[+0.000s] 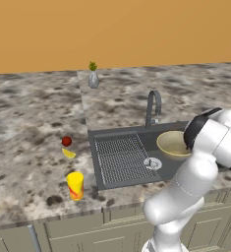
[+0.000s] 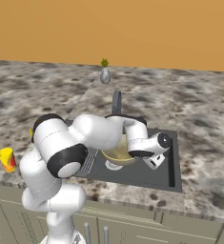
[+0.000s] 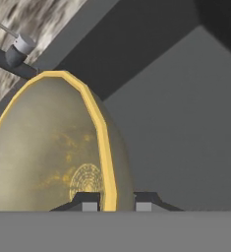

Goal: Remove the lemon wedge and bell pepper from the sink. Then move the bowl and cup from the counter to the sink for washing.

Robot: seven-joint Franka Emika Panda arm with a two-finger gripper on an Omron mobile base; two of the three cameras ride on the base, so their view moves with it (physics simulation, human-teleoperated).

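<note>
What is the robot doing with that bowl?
The robot's hand is pinching the bowl's rim and holding it in the sink. The pepper and lemon wedge lie on the counter beside the sink. The yellow cup stands on the counter and isn't in the sink yet.

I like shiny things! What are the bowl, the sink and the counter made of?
The bowl looks like glazed pottery: smooth olive-gold, pale rim, speckles inside. The sink looks like dull dark grey metal or stone composite, with a ribbed drainboard. The counter looks like polished granite, blotchy grey and brown. Everything is rendered, so these are guesses.
</note>
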